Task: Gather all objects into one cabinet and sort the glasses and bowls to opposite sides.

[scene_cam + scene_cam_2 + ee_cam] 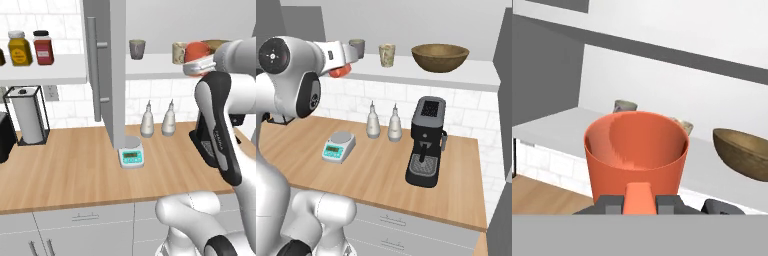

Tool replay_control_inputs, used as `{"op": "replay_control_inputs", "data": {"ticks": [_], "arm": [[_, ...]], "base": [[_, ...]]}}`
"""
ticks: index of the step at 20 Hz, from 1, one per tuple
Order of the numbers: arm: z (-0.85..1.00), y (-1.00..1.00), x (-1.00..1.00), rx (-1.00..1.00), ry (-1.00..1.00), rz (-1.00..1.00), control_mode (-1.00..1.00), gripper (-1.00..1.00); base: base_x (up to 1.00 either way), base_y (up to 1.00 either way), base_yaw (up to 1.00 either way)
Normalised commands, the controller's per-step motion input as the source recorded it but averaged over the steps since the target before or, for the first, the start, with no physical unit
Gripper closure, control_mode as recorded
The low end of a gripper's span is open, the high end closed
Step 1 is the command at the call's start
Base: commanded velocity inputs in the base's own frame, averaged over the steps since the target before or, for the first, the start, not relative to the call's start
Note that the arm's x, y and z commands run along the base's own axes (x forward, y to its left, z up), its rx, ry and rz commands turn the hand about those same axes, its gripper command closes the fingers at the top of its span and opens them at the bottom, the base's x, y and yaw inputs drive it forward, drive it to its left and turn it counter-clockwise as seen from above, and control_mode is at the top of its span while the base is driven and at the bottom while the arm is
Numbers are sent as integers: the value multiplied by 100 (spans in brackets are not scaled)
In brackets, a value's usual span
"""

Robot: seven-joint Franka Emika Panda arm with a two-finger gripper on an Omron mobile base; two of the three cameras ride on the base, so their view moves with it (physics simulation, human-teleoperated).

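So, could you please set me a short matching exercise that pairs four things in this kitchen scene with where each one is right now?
Things:
1. orange-red cup
2. wooden bowl
3. digital scale
4. yellow jar

Places:
A. on the wooden counter, left of the two white bottles
B. on the white shelf outside the open cabinet door, beside the red jar
C. held in the gripper, in front of the shelf
D. at the right end of the cabinet shelf

Pairs: 1-C, 2-D, 3-A, 4-B
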Motion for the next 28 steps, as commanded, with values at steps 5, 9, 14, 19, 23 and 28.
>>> {"op": "replay_control_inputs", "data": {"ticks": [5, 9, 14, 19, 23, 28], "arm": [[0, 24, 37, 0, 0, 0, -100, 100], [0, 15, 38, 0, 0, 0, -100, 100], [-12, 1, 34, 0, 0, 0, -100, 100], [-18, 0, 21, 0, 0, 0, -100, 100], [-1, 0, 35, 2, 0, -1, -100, 100], [-1, 0, 45, 4, 0, -3, -100, 100]], "base": [[0, 0, 0], [0, 0, 0], [0, 0, 0], [0, 0, 0], [0, 0, 0], [0, 0, 0]]}}
